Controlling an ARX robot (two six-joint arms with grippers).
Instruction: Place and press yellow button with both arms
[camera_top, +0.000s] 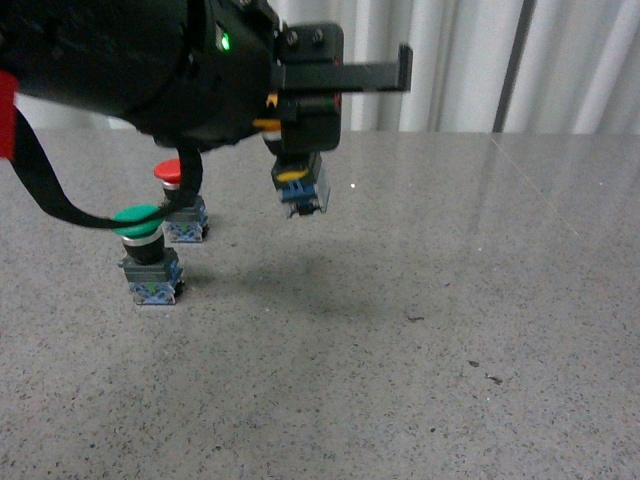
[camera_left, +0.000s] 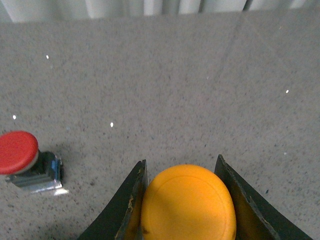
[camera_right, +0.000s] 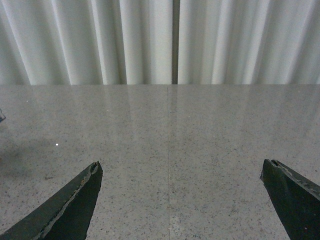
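- L gripper (camera_left: 181, 165) clamped on yellow button (camera_left: 187, 205), hanging above table (camera_top: 450, 300).
- R gripper (camera_right: 181, 167) wide, empty.
- Lower straight, base flat, clear of green button (camera_top: 140, 222); then R presses cap.

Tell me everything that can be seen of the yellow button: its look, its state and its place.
The yellow button has a round, smooth yellow cap that looks like plastic, a dark body and a blue-grey block at its base. The left gripper is shut on it: two dark fingers press the body just under the cap from both sides. It hangs above the grey table, base downward and slightly tilted, touching nothing else. Its shadow lies on the table below.
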